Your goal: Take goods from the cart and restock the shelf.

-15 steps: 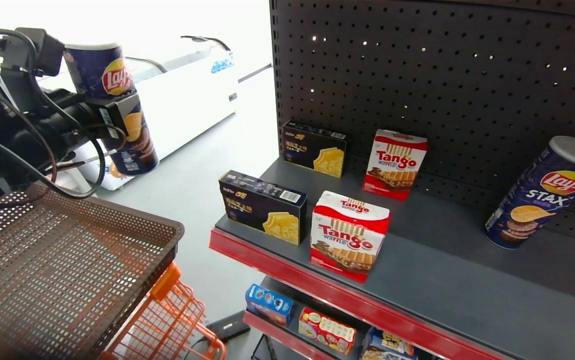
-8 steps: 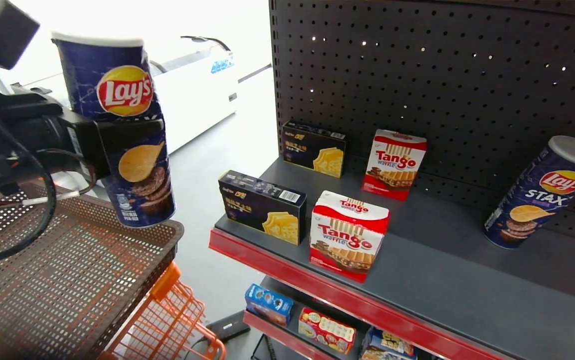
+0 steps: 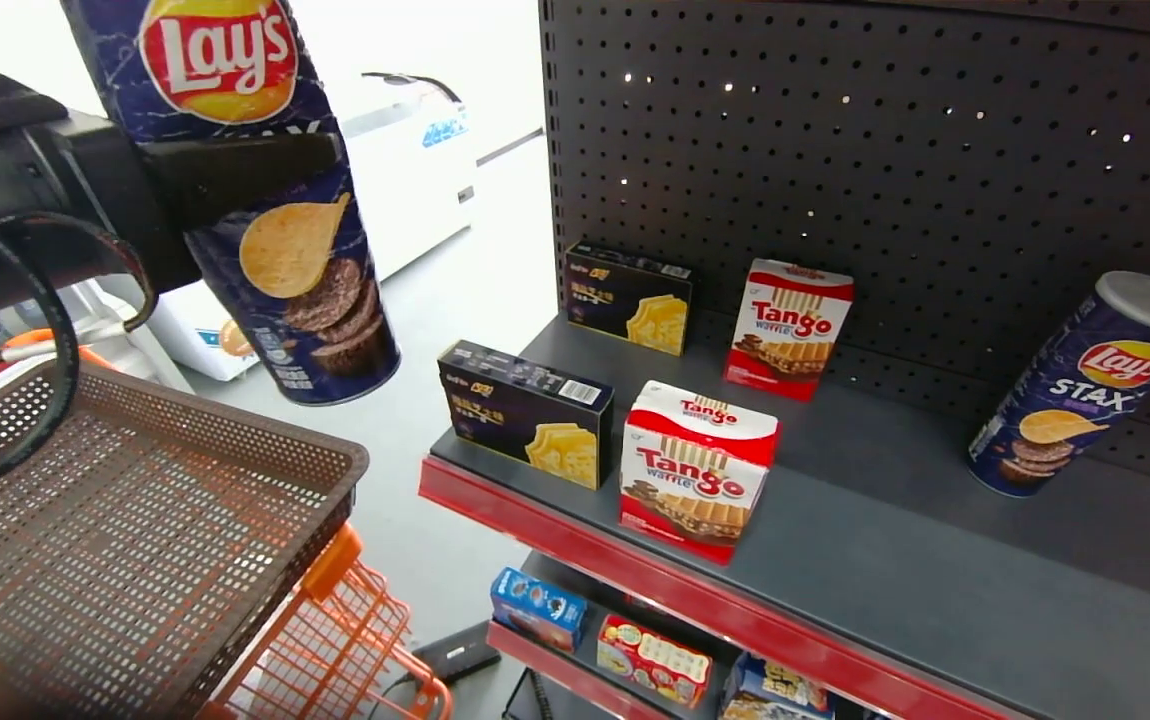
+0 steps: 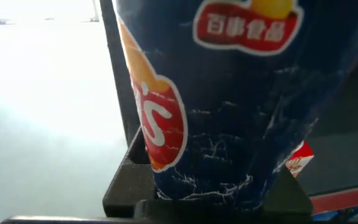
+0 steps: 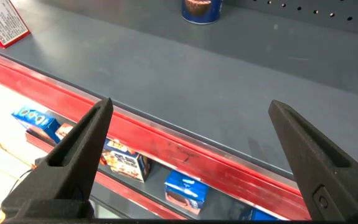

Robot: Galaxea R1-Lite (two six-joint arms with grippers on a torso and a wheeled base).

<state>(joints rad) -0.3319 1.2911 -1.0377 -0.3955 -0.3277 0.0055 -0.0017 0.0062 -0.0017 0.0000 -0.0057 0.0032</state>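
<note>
The left gripper (image 3: pixel 240 172) is clamped mid-body on the chip can (image 3: pixel 285 270), which hangs slightly tilted by the cart (image 3: pixel 185 405) rim, short of the shelf (image 3: pixel 885 560). The right gripper (image 5: pixel 191 162) gapes over the shelf. The can is probably light, stiff and slick — a gentle mid-body squeeze suits it.

The can (image 3: pixel 305 280) is dark blue with a red-and-yellow logo. The shelf (image 3: pixel 895 560) is grey, red-edged; the pegboard (image 3: pixel 835 130) is black, dotted with holes. The basket (image 3: pixel 135 520) is brown mesh, the cart (image 3: pixel 335 640) orange.
</note>
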